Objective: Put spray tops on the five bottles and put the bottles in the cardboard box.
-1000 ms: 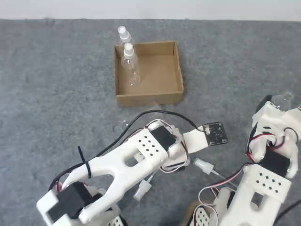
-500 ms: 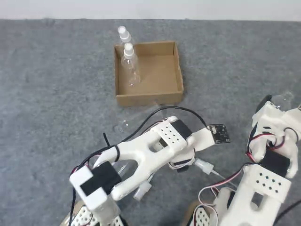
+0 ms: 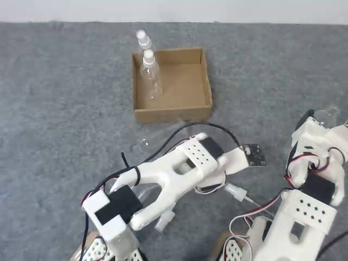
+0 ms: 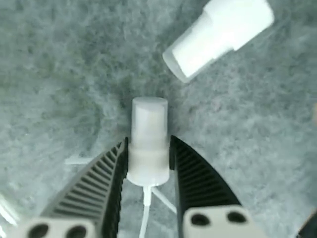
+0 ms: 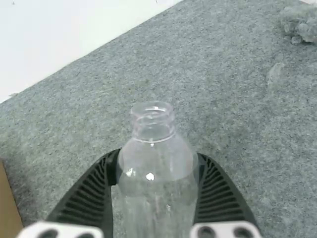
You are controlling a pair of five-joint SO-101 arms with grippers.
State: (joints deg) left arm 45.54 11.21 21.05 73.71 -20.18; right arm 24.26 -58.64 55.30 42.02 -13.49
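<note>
Surface: grey carpet [image 3: 65,109] covers the table, with a pale wall strip behind.
Container: box [image 3: 172,114] sits open-topped at the far middle of the carpet.
Inside it: capped bottle [image 3: 150,73] stands upright at the far left corner.
Behind it: rear bottle [image 3: 143,41], also capped, stands upright inside that same corner.
Left arm: left claw [image 4: 147,144] is low over the carpet in front of the box. It pinches a top [image 4: 148,124] between both jaws, tube pointing back toward the wrist.
Nearby: loose top [image 4: 218,37] lies on its side just beyond, not touching.
Right arm: right claw [image 5: 156,158] is clamped on an open bottle [image 5: 152,129] with a bare neck, well apart from the box.
</note>
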